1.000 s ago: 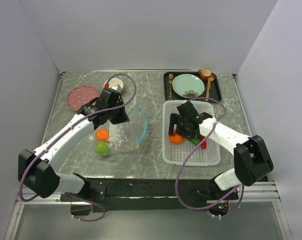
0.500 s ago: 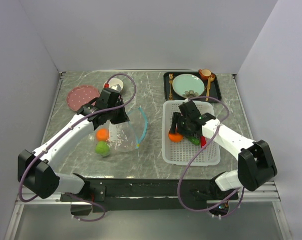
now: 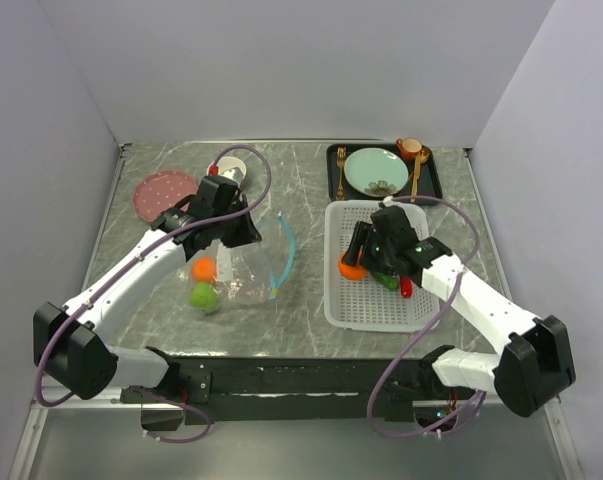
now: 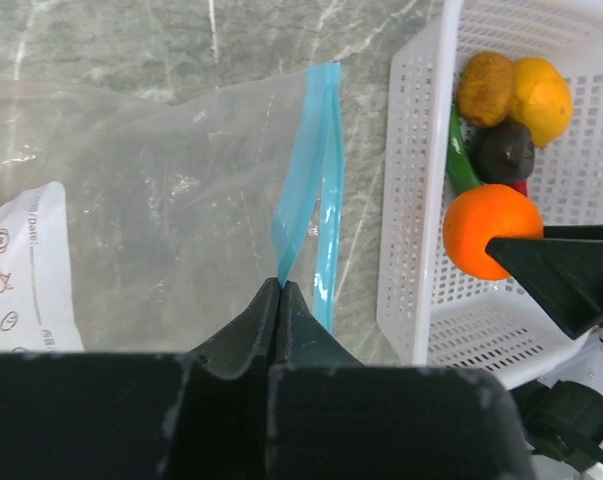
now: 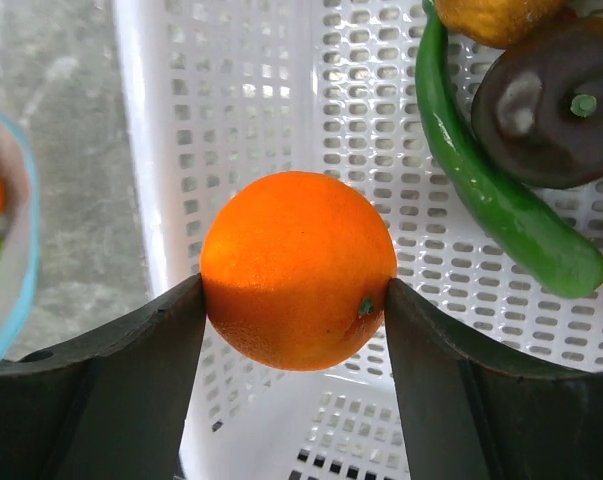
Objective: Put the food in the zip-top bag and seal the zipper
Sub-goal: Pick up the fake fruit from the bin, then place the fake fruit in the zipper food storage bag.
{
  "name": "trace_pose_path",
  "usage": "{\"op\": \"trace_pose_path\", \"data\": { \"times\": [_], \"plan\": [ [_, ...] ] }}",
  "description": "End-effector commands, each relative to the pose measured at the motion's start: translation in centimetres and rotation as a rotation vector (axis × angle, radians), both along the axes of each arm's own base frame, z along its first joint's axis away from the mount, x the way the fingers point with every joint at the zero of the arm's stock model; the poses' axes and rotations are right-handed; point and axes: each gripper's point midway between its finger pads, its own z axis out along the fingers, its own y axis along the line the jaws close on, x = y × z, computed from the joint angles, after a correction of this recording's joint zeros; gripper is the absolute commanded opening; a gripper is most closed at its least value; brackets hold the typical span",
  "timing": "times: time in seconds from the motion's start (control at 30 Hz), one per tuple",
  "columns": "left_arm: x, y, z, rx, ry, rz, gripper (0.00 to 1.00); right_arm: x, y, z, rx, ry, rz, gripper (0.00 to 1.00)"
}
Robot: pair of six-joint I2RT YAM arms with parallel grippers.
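Close up, the right wrist camera shows the right gripper (image 5: 296, 300) clamped on an orange (image 5: 296, 260) over the white basket (image 5: 271, 90); overhead, a second orange (image 3: 204, 268) and green apple (image 3: 203, 296) lie inside the zip-top bag (image 3: 239, 278), left of it. The left gripper (image 4: 281, 295), shut tight, pinches the teal zipper (image 4: 306, 160), which runs far-to-near, mouth facing the basket

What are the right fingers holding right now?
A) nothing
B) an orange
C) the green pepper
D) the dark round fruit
B: in the right wrist view the orange sits clamped between the two right fingers, while the pepper and the dark fruit lie loose in the basket.
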Motion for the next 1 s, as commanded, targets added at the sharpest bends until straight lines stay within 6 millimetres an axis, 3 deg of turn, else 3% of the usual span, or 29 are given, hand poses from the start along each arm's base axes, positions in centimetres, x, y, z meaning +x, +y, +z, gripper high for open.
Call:
{"op": "trace_pose_path", "data": {
  "times": [0.0,0.17,0.27,0.43,0.7,0.97],
  "plan": [
    [0.1,-1.5,2.6,-0.100,-0.053,-0.041,0.01,1.4,0.3,4.6,0.114,-0.151,-0.094,0.45],
    [-0.1,-2.1,2.7,-0.119,-0.038,-0.070,0.01,2.3,2.2,8.3,0.230,-0.254,-0.046,0.45],
    [-0.2,-2.0,2.9,-0.119,-0.048,-0.070,0.01,2.4,4.0,9.3,0.272,-0.255,0.017,0.45],
    [-0.3,-2.3,2.7,-0.135,-0.038,-0.073,0.01,2.4,6.7,9.3,0.295,-0.249,0.066,0.46],
    [-0.6,-2.3,2.9,-0.147,-0.042,-0.079,0.01,1.2,12.8,9.2,0.351,-0.218,0.188,0.46],
    [-0.8,-2.0,2.1,-0.133,-0.032,-0.068,0.01,1.5,15.0,8.9,0.330,-0.210,0.231,0.47]
  ]
}}
